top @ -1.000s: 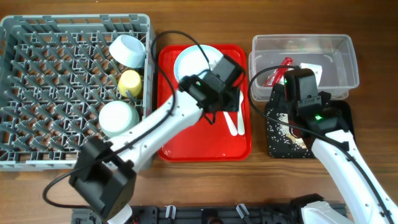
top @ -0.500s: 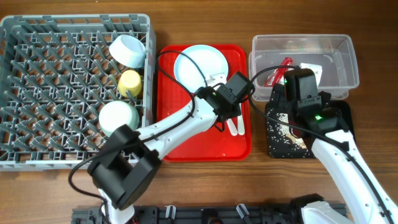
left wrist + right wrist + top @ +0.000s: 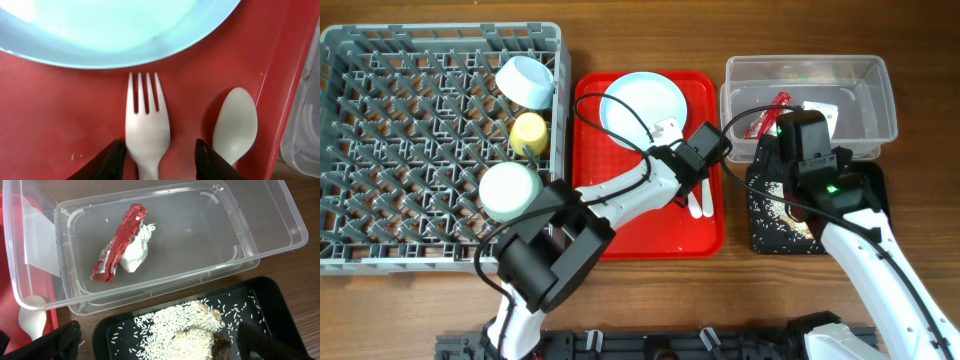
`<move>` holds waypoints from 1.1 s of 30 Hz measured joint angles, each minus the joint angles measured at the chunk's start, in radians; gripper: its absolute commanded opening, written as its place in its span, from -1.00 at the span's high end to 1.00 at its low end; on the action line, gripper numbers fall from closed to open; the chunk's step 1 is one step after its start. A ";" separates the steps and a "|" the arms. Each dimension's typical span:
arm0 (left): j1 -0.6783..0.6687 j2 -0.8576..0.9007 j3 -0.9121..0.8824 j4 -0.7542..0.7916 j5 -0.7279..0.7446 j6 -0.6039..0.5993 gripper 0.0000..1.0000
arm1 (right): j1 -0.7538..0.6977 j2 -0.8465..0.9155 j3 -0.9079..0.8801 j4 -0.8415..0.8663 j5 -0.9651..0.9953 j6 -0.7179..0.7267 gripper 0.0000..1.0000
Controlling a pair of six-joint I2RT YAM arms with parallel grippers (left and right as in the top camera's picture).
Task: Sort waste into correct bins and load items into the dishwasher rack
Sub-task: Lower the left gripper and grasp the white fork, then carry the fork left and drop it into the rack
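My left gripper (image 3: 692, 168) is open and low over the red tray. In the left wrist view its jaws (image 3: 159, 167) stand either side of the white fork (image 3: 147, 130) with gaps. The white spoon (image 3: 235, 122) lies just right of it, and the pale blue plate (image 3: 120, 25) lies just beyond. My right gripper (image 3: 160, 345) is open and empty above the black tray (image 3: 280, 310) of rice scraps (image 3: 195, 327). The clear tub (image 3: 260, 225) holds the red wrapper (image 3: 119, 242) and crumpled paper (image 3: 136, 252).
The grey rack (image 3: 410, 150) at the left holds the white-blue bowl (image 3: 527, 80), the yellow cup (image 3: 529, 131) and the pale green bowl (image 3: 510, 188). The red tray (image 3: 640, 225) lies between the rack and the bins. The left arm's cable loops over the plate.
My left gripper has moved almost straight down to the fork and spoon. The right arm has not moved.
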 measured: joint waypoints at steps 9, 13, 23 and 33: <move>0.001 0.023 0.010 0.013 -0.029 -0.013 0.92 | 0.000 0.000 0.000 0.000 0.000 0.000 -0.99; 0.002 0.023 0.014 -0.003 -0.030 -0.016 0.92 | 0.000 0.000 0.000 0.000 0.000 0.000 -1.00; 0.002 -0.066 -0.006 -0.162 -0.029 0.015 0.92 | 0.000 0.000 0.000 0.000 0.000 0.000 -1.00; 0.090 -0.549 -0.008 -0.230 -0.132 0.459 0.92 | 0.000 0.000 0.000 0.000 0.000 0.000 -0.99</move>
